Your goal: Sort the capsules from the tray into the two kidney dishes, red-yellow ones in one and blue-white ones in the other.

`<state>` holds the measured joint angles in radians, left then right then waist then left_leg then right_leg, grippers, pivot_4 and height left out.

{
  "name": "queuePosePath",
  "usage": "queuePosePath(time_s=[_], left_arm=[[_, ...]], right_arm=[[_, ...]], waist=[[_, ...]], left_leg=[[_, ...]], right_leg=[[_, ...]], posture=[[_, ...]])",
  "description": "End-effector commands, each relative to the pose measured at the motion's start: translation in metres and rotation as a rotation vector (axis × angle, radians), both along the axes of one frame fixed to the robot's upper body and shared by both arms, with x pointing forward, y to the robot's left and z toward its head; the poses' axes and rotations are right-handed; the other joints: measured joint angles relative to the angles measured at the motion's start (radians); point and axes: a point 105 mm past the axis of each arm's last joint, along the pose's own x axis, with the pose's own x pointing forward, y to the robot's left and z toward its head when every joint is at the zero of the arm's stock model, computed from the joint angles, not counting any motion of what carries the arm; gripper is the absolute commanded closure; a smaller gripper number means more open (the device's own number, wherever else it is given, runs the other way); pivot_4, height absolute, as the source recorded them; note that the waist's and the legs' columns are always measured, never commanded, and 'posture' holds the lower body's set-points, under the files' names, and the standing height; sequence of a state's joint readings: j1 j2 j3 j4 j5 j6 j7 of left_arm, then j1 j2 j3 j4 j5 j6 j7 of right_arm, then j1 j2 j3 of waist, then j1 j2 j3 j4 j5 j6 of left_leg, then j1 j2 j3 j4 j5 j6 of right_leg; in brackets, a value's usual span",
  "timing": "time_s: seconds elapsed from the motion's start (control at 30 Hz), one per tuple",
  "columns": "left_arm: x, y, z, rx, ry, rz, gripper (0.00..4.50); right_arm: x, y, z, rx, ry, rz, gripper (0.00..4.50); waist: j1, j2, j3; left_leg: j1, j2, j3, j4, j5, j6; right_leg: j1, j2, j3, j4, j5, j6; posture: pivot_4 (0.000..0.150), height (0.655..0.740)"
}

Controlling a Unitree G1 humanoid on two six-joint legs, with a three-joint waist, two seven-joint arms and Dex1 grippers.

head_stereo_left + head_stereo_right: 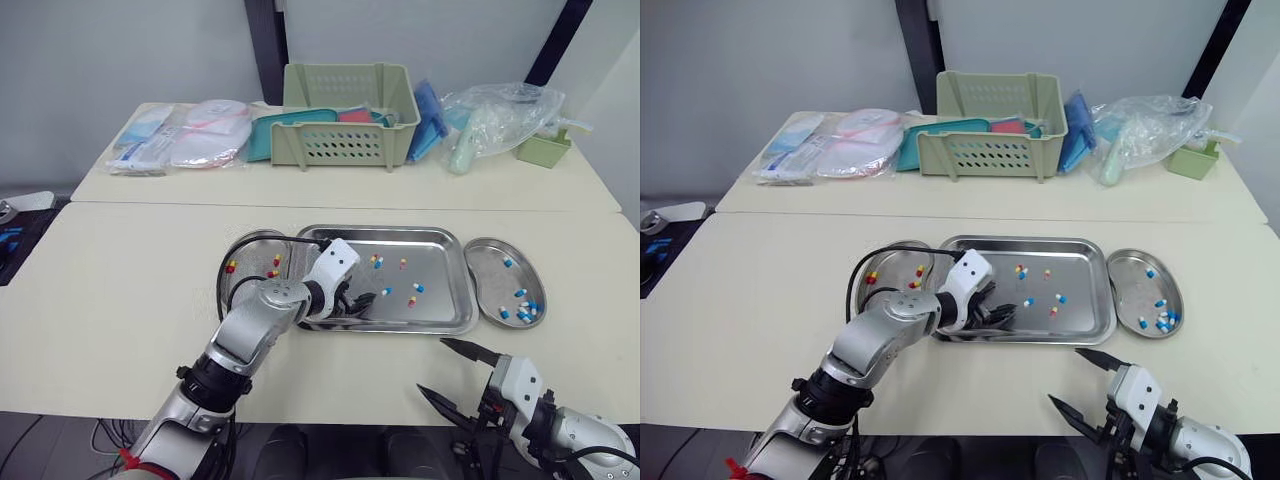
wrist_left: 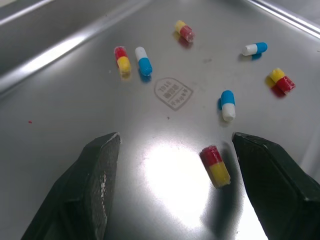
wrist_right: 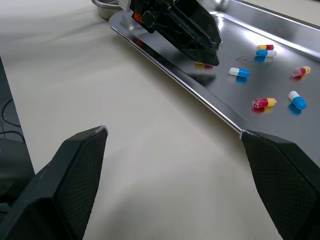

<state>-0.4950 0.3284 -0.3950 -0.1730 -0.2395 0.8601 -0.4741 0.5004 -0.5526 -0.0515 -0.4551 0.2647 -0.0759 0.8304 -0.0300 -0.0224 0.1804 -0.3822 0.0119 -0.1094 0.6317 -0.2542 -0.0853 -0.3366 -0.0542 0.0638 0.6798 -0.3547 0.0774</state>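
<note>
Two cream tables before a pale wall.
The near table [image 1: 100,320] meets the far table [image 1: 340,185] at 12 o'clock; behind stands a grey-white wall [image 1: 120,50], with a dark upright post [image 1: 264,50] at 12 and a slanting dark strip [image 1: 560,35] toward 2.

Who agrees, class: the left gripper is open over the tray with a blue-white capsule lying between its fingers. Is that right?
Wrong in one respect: the capsule is red-yellow, not blue-white, as the left wrist view shows. The left gripper is open over the tray with a red-yellow capsule lying between its fingers.
</note>
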Motion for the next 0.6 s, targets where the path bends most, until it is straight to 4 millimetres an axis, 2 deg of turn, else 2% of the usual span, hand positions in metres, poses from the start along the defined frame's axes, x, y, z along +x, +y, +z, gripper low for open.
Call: queuePosePath(time_s=[0.03, 0.17, 0.43, 0.47, 0.53, 0.6], left_arm=[[-0.005, -0.004, -0.005, 0.033, 0.006, -0.047, 0.84], [-0.008, -0.003, -0.009, 0.047, 0.024, -0.07, 1.67], [-0.009, -0.003, -0.006, 0.045, 0.022, -0.094, 4.31], [-0.01, -0.003, -0.004, 0.041, 0.019, -0.1, 4.47], [-0.011, -0.003, 0.0, 0.029, 0.012, -0.107, 4.47], [-0.01, 0.005, 0.017, 0.006, -0.025, -0.105, 4.47]], right_arm=[[0.0, 0.006, 0.01, 0.014, -0.041, 0.015, 0.0], [0.001, 0.006, 0.012, 0.018, -0.046, 0.01, 0.0], [0.003, 0.006, 0.015, 0.018, -0.057, -0.001, 0.0], [0.004, 0.006, 0.015, 0.016, -0.059, -0.002, 0.0], [0.005, 0.006, 0.015, 0.008, -0.067, -0.002, 0.0], [0.009, 0.005, 0.017, 0.002, -0.099, -0.008, 0.0]], waist=[[0.001, 0.0, 0.0], [0.001, 0.001, 0.0], [0.001, 0.001, -0.001], [0.001, 0.001, -0.001], [0.001, 0.001, -0.001], [0.0, 0.001, -0.001]], left_leg=[[0.0, 0.0, 0.0, 0.0, 0.0, 0.0], [0.0, 0.0, 0.0, 0.0, 0.0, 0.0], [0.0, 0.0, 0.0, 0.0, 0.0, 0.0], [0.0, 0.0, 0.0, 0.0, 0.0, 0.0], [0.0, 0.0, 0.0, 0.0, 0.0, 0.0], [0.0, 0.0, 0.0, 0.0, 0.0, 0.0]], right_leg=[[0.0, 0.0, 0.0, 0.0, 0.0, 0.0], [0.0, 0.0, 0.0, 0.0, 0.0, 0.0], [0.0, 0.0, 0.0, 0.0, 0.0, 0.0], [0.0, 0.0, 0.0, 0.0, 0.0, 0.0], [0.0, 0.0, 0.0, 0.0, 0.0, 0.0], [0.0, 0.0, 0.0, 0.0, 0.0, 0.0]], posture=[[0.15, 0.74], [0.15, 0.74], [0.15, 0.74], [0.15, 0.74], [0.15, 0.74], [0.15, 0.74]])
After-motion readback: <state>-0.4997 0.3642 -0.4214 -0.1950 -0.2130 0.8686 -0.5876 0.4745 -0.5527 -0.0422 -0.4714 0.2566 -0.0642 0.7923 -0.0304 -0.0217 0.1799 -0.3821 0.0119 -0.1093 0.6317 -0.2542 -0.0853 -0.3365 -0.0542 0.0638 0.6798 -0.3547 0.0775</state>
